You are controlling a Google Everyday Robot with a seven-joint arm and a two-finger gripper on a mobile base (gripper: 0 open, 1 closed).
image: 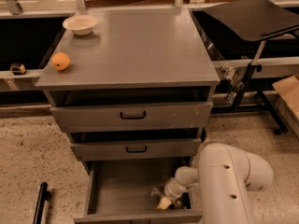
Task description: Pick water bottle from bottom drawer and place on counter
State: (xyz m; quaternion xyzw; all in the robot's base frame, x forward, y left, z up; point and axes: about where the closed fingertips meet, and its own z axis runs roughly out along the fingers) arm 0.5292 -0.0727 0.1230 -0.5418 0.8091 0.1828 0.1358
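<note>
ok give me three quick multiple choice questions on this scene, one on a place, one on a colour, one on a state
1. Where is the claw?
A. resting on the floor
B. inside the bottom drawer, near its right front corner
C. raised high in the air

2. What colour is the fruit on the counter?
A. green
B. orange
C. purple

3. What state is the bottom drawer in?
A. pulled open
B. pushed shut
C. taken out entirely

Answers:
1 B, the claw sits low in the drawer box, right by the water bottle.
2 B, the round fruit at the counter's left edge is plainly orange.
3 A, the drawer's grey interior is exposed.
</note>
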